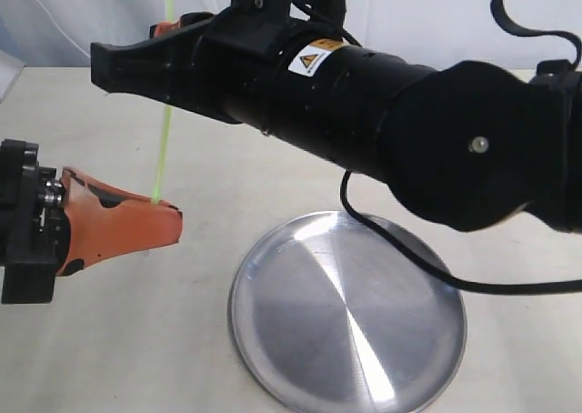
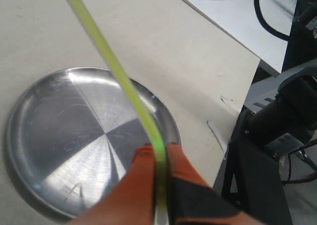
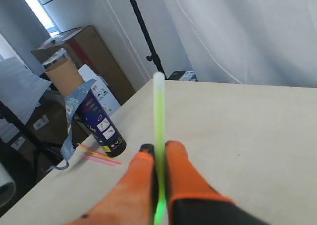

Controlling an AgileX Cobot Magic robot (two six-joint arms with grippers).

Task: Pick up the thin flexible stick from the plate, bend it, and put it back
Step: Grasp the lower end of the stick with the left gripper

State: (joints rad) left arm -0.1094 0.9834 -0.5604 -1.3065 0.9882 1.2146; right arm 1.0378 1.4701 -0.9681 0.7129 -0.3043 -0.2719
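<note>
left gripper (image 2: 158,153) pinched tight on the lower end of the thin flexible stick (image 1: 164,145), right gripper (image 3: 158,150) clamped on it higher up, strand pretty much upright in the air between them, maybe slightly bowed, hard to tell, well above the table (image 1: 118,340), off to the side of the plate (image 1: 309,331)

A pale cream bench (image 1: 109,340) with a smooth matte top. One round, shiny brushed-steel plate (image 1: 318,340) with a shallow raised rim lies flat on it, with nothing resting in it. Bare bench surrounds the plate on every visible side. In the left wrist view one bench edge runs near the plate, with a small pale scuff between them. The right wrist view, which lacks the plate, shows a dark labelled canister (image 3: 101,126) upright by another edge, thin pink and yellow sticks (image 3: 99,156) beside it.
</note>
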